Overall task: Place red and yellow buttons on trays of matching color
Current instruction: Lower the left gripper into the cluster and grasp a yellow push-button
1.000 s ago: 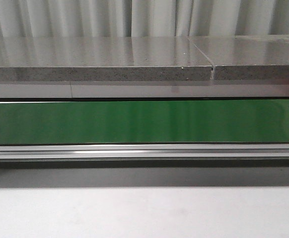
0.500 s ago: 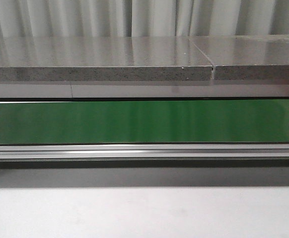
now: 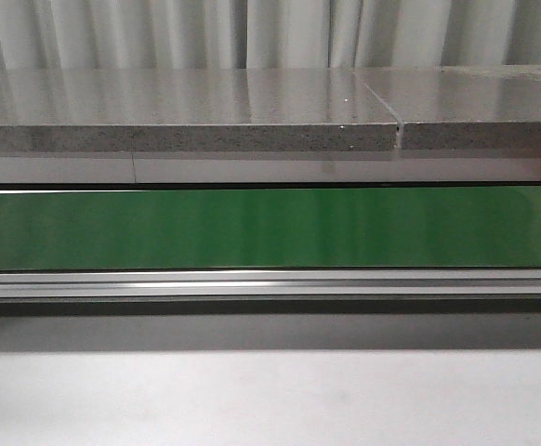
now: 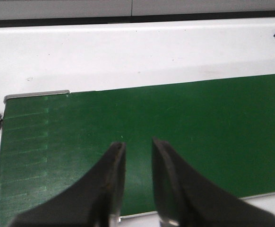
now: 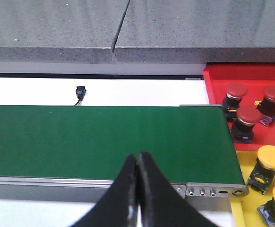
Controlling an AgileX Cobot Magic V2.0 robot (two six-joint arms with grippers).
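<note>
Buttons [image 5: 236, 91] on trays past belt [image 5: 104, 137] end; left claw [image 4: 137, 147] slightly parted, right claw [image 5: 138, 158] closed, empty.

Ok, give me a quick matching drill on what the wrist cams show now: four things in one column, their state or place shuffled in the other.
Things:
1. left gripper
2. right gripper
3. red buttons
4. yellow buttons

States or places:
A. on the yellow tray
B. fingers closed together, holding nothing
C. on the red tray
D. fingers slightly apart over the green belt

Pairs: 1-D, 2-B, 3-C, 4-A
</note>
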